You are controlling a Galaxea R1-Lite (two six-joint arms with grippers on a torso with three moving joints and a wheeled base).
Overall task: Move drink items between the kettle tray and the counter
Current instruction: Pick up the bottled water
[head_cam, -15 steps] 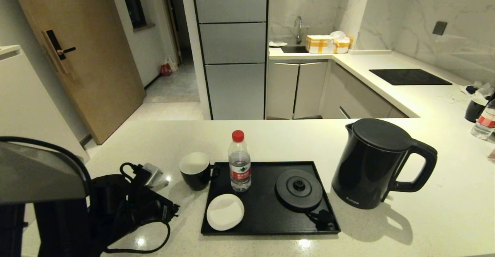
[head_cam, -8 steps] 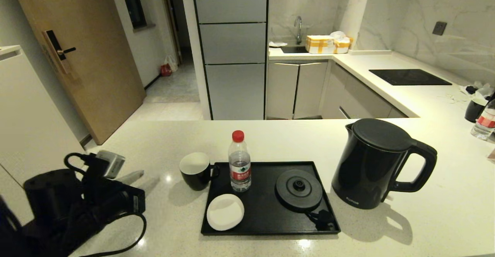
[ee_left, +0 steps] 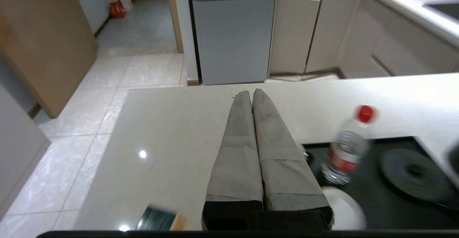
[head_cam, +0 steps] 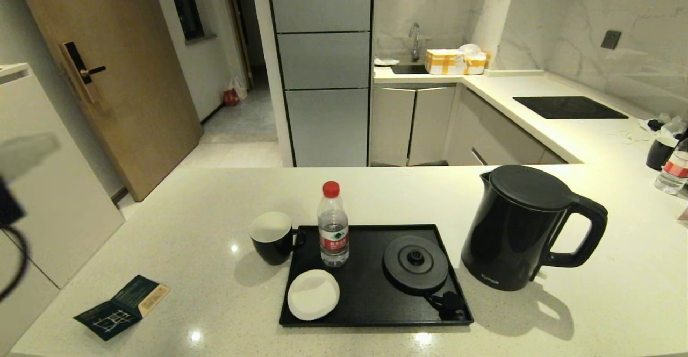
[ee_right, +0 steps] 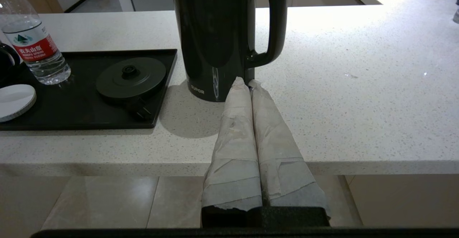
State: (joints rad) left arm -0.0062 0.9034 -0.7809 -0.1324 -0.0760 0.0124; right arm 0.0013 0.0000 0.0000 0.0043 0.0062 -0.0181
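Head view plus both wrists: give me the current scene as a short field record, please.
kettle: tall glossy black electric kettle, upright on off-white speckled counter, right of tray
tray: glossy black rectangular tray, holds round black base disc, white round lid
bottle: clear plastic bottle, red cap, upright on tray
mug: black mug, white inside, on counter, beside tray's left edge
left gripper: shut, empty
right gripper: shut, empty, well short of kettle

Each wrist view shows one pair of long, tapering fingers wrapped in pale grey-beige tape, wrinkled and layered in bands, with frayed edges near the base. The left gripper (ee_left: 252, 94) has smoother wrapping; the right gripper (ee_right: 246, 81) has whiter, more ragged tape at the tips. Both pairs rise from a black mount. In the head view, a blurred dark shape with a black cable (head_cam: 16, 271) sits at the left edge.
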